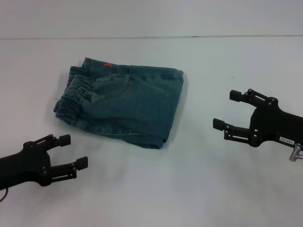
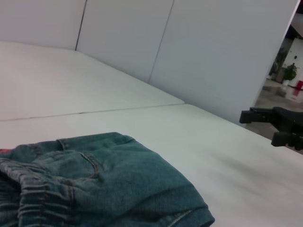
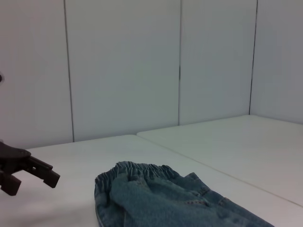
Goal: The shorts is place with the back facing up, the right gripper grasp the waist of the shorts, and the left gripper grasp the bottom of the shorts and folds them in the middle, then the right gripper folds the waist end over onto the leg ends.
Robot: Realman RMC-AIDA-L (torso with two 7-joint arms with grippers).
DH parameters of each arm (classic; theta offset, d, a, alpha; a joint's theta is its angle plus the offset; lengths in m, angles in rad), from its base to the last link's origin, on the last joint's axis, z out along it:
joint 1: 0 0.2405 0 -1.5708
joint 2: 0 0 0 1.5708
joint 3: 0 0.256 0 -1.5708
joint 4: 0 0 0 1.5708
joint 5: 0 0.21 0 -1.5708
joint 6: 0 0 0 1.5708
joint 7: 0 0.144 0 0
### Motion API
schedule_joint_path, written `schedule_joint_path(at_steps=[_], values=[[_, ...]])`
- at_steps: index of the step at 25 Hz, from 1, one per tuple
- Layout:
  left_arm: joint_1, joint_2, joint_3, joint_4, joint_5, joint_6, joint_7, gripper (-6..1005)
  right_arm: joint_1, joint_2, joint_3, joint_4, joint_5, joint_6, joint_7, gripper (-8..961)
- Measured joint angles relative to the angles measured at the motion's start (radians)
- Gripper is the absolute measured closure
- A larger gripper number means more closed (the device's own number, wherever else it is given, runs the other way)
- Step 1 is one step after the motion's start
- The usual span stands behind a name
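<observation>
The shorts [image 1: 128, 106] lie folded into a compact blue-green denim bundle on the white table, left of centre. The gathered waist [image 1: 73, 94] is at the bundle's left end, and a small red print [image 1: 108, 65] shows at its far edge. I cannot make out the leg ends in the folds. My left gripper [image 1: 75, 151] hovers open near the front left, apart from the cloth. My right gripper [image 1: 226, 109] stands open to the right of the shorts, holding nothing. The left wrist view shows the shorts [image 2: 109, 184] with the right gripper [image 2: 260, 127] beyond. The right wrist view shows the waist [image 3: 137, 171] and the left gripper [image 3: 33, 185].
The white table [image 1: 199, 189] spreads around the bundle on all sides. A seam [image 1: 151, 37] crosses it at the back. White wall panels [image 3: 123, 71] close off the far side.
</observation>
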Motion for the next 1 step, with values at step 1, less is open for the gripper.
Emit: schedule_joint_path(at_steps=[1], values=[[0.0,0.0,0.0,0.001,0.002,0.001,0.0,82,0.0,0.0,-0.001,0.0,0.0,0.0,0.0,38]])
